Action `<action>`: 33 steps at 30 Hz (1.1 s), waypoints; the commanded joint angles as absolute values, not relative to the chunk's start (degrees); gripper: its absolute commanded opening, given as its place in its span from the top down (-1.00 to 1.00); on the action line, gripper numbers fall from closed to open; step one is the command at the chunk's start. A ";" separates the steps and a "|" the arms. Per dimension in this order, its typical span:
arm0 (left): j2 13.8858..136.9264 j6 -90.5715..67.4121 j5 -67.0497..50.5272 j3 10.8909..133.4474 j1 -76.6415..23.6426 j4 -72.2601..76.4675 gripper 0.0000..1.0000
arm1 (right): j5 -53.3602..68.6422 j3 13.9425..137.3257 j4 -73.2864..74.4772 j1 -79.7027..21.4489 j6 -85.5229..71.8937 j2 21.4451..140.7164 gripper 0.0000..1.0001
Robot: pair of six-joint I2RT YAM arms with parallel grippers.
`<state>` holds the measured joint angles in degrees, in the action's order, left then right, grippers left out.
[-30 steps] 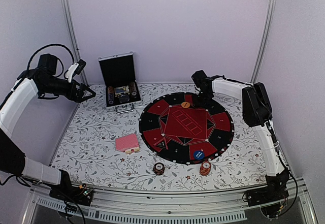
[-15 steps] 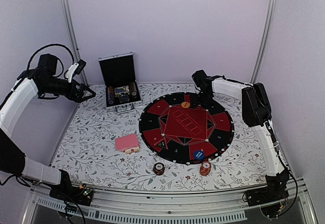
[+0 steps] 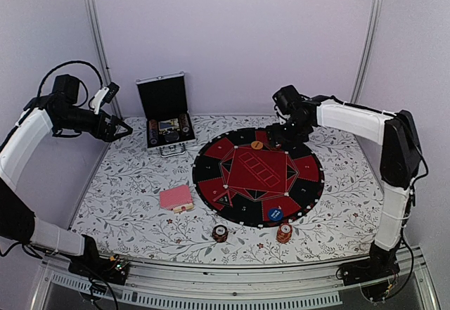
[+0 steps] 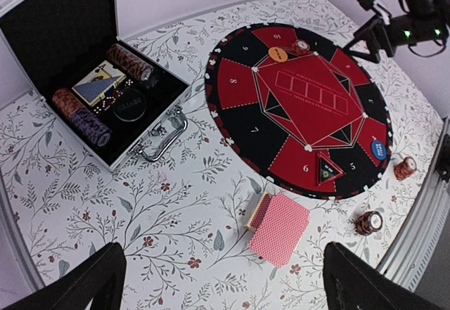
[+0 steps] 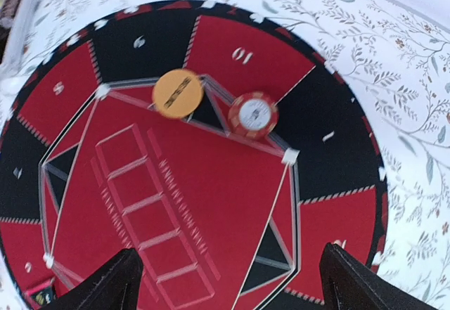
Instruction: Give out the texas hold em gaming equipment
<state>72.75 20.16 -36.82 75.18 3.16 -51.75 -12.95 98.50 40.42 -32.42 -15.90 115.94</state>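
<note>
A pink-red-backed deck of playing cards (image 3: 176,198) (image 4: 279,227) lies on the floral cloth, left of the round mat (image 3: 232,157). Two small stacks of striped poker chips (image 3: 220,233) (image 3: 284,233) stand near the table's front edge. Another striped chip (image 5: 253,114) (image 4: 301,46) sits on the mat's far side beside an orange disc (image 5: 178,93) (image 3: 257,144). My right gripper (image 3: 281,136) (image 5: 230,254) hovers open above that part of the mat, holding nothing. My left gripper (image 3: 119,128) (image 4: 226,254) hangs open high over the table's left side, empty.
A silver-edged black case (image 3: 166,117) (image 4: 105,92) stands open at the back left with chip rolls and a card box inside. A blue disc (image 3: 275,214) (image 4: 377,148) lies on the mat's near edge. Frame posts rise at the back corners.
My right gripper has opened and drawn up and back from the mat's far edge, its arm swinging right. The striped chip stays on the mat. The left arm is still.
</note>
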 commanded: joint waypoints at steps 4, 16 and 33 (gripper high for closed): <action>71.30 20.90 -37.08 75.73 3.53 -52.41 -0.99 | -12.05 73.93 42.14 -46.56 -26.20 97.42 -0.89; 71.11 20.22 -37.29 75.96 3.59 -52.74 -0.99 | -8.18 62.16 48.78 -60.21 -38.38 87.37 -0.97; 70.53 20.22 -37.21 76.11 3.55 -53.17 -0.99 | -6.18 59.00 47.94 -63.59 -39.55 90.69 -0.66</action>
